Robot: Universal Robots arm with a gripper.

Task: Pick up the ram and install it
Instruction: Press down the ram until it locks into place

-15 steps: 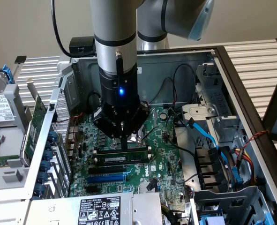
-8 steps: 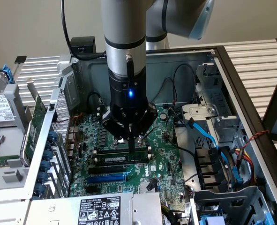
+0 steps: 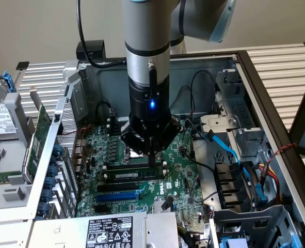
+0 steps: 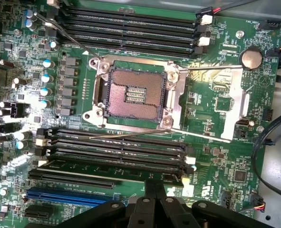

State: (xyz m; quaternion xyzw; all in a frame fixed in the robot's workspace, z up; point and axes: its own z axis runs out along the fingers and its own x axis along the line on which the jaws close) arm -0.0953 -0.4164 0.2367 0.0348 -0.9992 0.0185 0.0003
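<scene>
The ram (image 3: 134,175) is a narrow green stick with a white label. It stands in the ram slot nearest the blue slot on the motherboard (image 3: 180,175). In the wrist view the ram (image 4: 107,169) runs the length of that slot. My gripper (image 3: 151,160) hangs straight down over the ram's half toward the exterior view's right. Its black fingers are shut together, and the gripper (image 4: 154,190) has its tips right at the stick's top edge. Whether the tips pinch the stick or only rest on it does not show.
The bare CPU socket (image 4: 135,92) lies just beyond the ram slots, with a second bank of empty black slots (image 4: 130,28) past it. A blue slot (image 4: 69,194) runs near the ram. An upright green card (image 3: 36,139) stands at the exterior view's left. Blue cables (image 3: 229,150) and drive bays crowd the exterior view's right.
</scene>
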